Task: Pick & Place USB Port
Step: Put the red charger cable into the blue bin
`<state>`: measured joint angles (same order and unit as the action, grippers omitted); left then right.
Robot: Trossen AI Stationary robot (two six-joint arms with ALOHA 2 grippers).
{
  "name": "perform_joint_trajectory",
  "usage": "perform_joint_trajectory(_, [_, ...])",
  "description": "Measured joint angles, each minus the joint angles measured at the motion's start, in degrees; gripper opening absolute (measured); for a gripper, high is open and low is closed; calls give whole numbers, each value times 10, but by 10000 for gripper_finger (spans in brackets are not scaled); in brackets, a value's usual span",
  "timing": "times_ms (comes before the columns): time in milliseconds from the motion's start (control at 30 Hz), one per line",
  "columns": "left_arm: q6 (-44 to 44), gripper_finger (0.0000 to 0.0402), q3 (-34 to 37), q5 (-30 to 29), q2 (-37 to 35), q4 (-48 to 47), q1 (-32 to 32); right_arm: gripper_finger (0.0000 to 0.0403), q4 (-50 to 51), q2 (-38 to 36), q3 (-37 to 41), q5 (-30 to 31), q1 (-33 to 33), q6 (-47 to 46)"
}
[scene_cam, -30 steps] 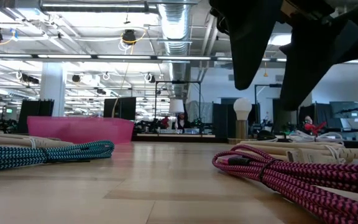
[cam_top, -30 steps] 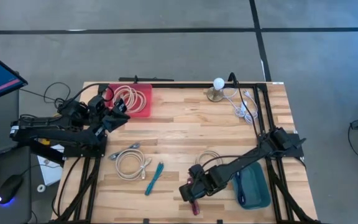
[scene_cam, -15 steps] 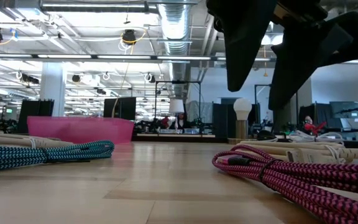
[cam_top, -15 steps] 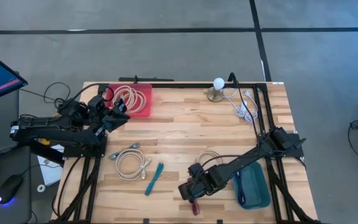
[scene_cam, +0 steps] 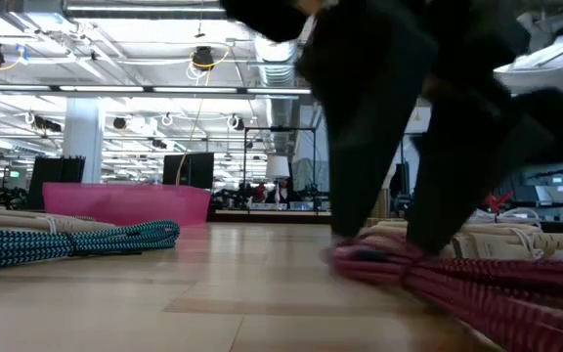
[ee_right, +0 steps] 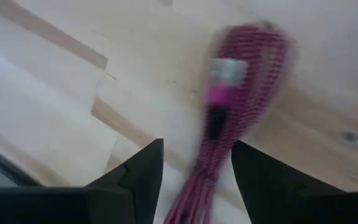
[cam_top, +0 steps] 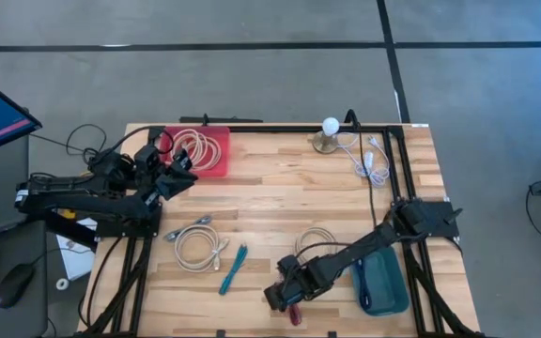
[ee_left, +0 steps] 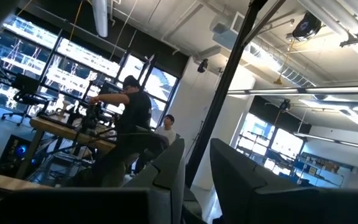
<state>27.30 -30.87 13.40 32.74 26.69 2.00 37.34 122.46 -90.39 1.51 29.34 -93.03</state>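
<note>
Wooden slats form the worktop (cam_top: 280, 202), and going left to right, the left end effector (cam_top: 178, 172) waits beside a red tray (cam_top: 216, 161) of pale cable; its fingers are only slightly spread. Near the front edge, the right end effector (cam_top: 280, 299) hangs low with fingers spread on either side of the bundled magenta USB cable (ee_right: 229, 134), not yet pinching it. A good grasp likely means staying centred over the bundle and closing on every strand before lifting.
</note>
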Motion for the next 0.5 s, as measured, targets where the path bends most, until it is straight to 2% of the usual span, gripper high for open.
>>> perform_joint_trajectory(133, [0, 76, 0, 0, 0, -8, 0, 173, -51, 27, -11, -2, 6, 0])
perform_joint_trajectory(300, [0, 76, 0, 0, 0, -13, 0, 151, -43, 32, -16, 0, 7, 9])
perform_joint_trajectory(400, [0, 76, 0, 0, 0, -13, 0, 117, -34, 30, -15, 0, 6, 13])
perform_joint_trajectory(500, [0, 76, 0, 0, 0, -14, 0, 64, -33, 30, -15, -2, 4, 20])
